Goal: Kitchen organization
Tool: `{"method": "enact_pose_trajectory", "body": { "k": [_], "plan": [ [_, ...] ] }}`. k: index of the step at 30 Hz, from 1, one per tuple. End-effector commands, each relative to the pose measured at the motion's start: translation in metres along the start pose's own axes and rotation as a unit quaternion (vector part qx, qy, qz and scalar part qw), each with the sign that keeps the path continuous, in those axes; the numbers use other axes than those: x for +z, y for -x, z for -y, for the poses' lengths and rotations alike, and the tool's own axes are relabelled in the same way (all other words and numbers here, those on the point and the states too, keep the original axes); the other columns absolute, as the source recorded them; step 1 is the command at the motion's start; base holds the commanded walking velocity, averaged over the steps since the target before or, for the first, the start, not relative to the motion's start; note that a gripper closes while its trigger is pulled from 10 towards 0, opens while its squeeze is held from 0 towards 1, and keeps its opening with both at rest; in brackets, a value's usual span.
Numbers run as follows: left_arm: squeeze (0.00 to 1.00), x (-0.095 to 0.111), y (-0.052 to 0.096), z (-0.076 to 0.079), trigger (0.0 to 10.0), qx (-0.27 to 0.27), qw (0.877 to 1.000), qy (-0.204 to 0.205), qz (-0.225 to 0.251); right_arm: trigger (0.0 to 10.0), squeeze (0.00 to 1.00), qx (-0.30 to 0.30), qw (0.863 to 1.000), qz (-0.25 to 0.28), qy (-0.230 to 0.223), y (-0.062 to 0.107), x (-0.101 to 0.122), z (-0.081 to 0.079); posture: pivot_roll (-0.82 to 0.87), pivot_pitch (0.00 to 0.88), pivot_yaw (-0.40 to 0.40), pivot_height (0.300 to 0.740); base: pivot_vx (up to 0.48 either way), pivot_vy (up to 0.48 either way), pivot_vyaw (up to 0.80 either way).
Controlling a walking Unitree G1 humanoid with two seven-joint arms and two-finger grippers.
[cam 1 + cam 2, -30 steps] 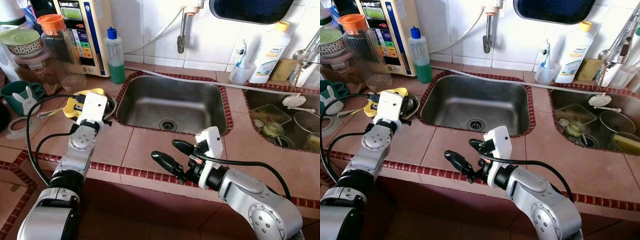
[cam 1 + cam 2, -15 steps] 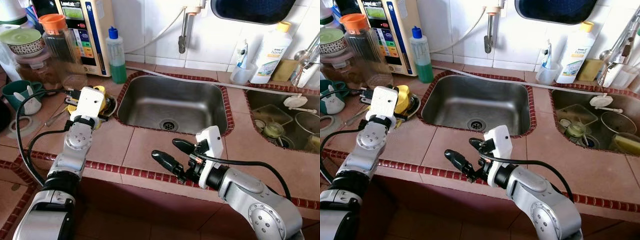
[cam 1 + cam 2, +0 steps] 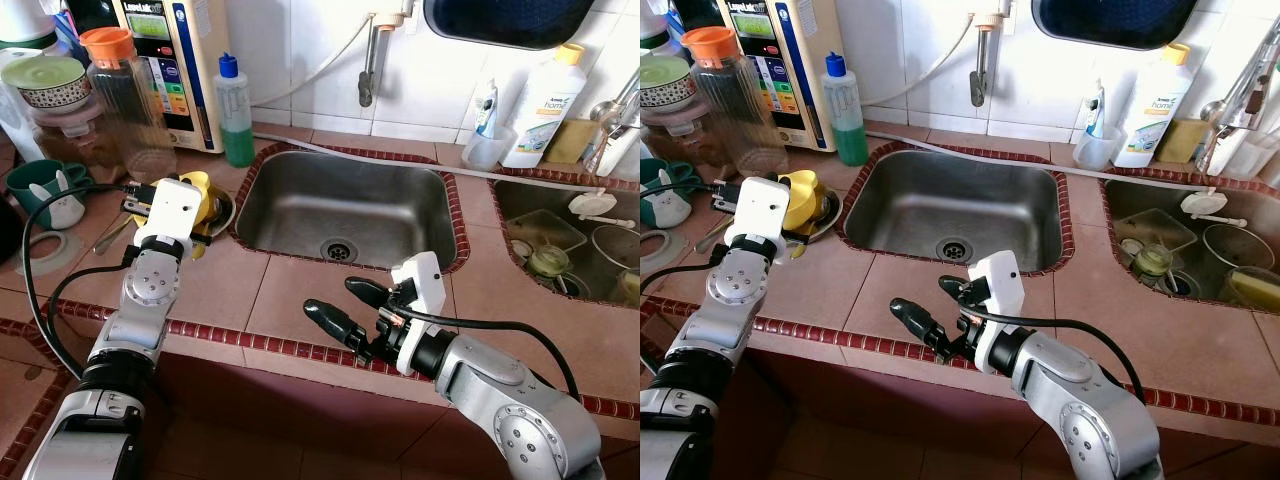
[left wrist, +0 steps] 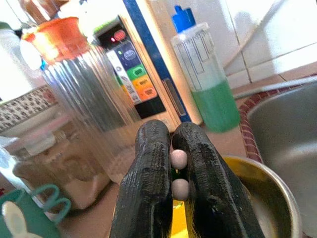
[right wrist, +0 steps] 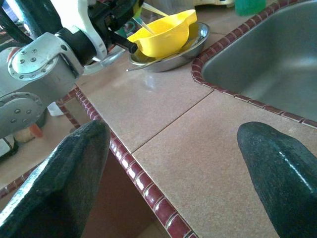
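Wide tiled tabletop (image 3: 300,290) here, a steel sink (image 3: 345,205) sunk in the middle, and off to its left a shallow metal dish (image 5: 173,49) carrying the yellow scoop (image 5: 166,33), which lies tilted with its open side up, just beside the sink's brick rim. Behind it stand the ribbed jar (image 4: 94,106) with the orange lid and the bottle of green liquid (image 4: 210,84). The left gripper (image 4: 174,173) is right over that scoop, its two black fingers pressed together, and from the wrist view they look pinched on the thin handles of utensils in the scoop, though the contact itself is half hidden. The right gripper (image 3: 345,305) hovers low over the front of the tabletop, fingers spread wide, holding nothing. The step in hand, I'd judge, is getting the utensils out of the scoop. To do it well: keep the pinch firm, because thin handles can slip; lift straight up first so the scoop doesn't drag along; and mind the jar and bottle close behind when swinging away.
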State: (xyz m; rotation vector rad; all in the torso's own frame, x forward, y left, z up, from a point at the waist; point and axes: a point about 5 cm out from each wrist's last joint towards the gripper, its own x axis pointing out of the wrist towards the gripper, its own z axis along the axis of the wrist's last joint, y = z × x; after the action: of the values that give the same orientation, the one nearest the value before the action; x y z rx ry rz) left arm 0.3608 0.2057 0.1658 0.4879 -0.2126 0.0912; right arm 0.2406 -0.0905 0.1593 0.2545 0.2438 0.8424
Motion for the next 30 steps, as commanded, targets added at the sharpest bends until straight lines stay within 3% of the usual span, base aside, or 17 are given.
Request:
{"method": "enact_pose_trajectory", "body": {
  "k": [1,16,19,20,22,25,30],
  "plan": [
    [0.00,0.004,-0.001,-0.005,10.0,0.007,1.000,-0.011,0.009,10.0,0.00,-0.002,1.000,0.004,0.007,-0.001,0.003,0.000,-0.03,0.027,-0.015,0.740,0.000,0.000,0.00],
    [0.00,0.016,-0.003,-0.010,10.0,0.013,0.999,-0.020,0.032,10.0,0.00,-0.007,1.000,0.015,0.012,-0.002,0.004,0.001,-0.03,0.028,-0.013,0.740,0.000,0.000,0.00],
    [0.00,0.029,-0.006,-0.011,10.0,0.022,0.998,0.013,0.051,10.0,0.00,-0.019,0.999,0.032,0.011,-0.004,0.010,0.005,-0.02,0.027,-0.013,0.740,0.000,0.000,0.00],
    [0.00,0.040,-0.009,-0.009,10.0,0.016,0.997,0.047,0.065,10.0,0.00,-0.026,0.999,0.042,0.006,-0.006,0.013,0.008,-0.02,0.026,-0.015,0.740,0.000,0.000,0.00],
    [0.00,0.044,-0.010,-0.007,10.0,0.013,0.996,0.057,0.068,10.0,0.00,-0.028,0.999,0.045,0.003,-0.006,0.014,0.008,-0.02,0.025,-0.015,0.740,0.000,0.000,0.00],
    [0.00,0.061,-0.011,0.000,10.0,-0.001,0.989,0.120,0.087,10.0,0.00,-0.050,0.997,0.062,-0.006,-0.010,0.020,0.015,-0.01,0.025,-0.015,0.740,0.000,0.000,0.00],
    [0.00,0.085,-0.008,0.011,10.0,-0.007,0.960,0.261,0.101,10.0,0.00,-0.104,0.982,0.125,-0.092,-0.017,0.034,0.033,0.00,0.019,-0.015,0.740,0.000,0.000,0.00]
  ]
}}
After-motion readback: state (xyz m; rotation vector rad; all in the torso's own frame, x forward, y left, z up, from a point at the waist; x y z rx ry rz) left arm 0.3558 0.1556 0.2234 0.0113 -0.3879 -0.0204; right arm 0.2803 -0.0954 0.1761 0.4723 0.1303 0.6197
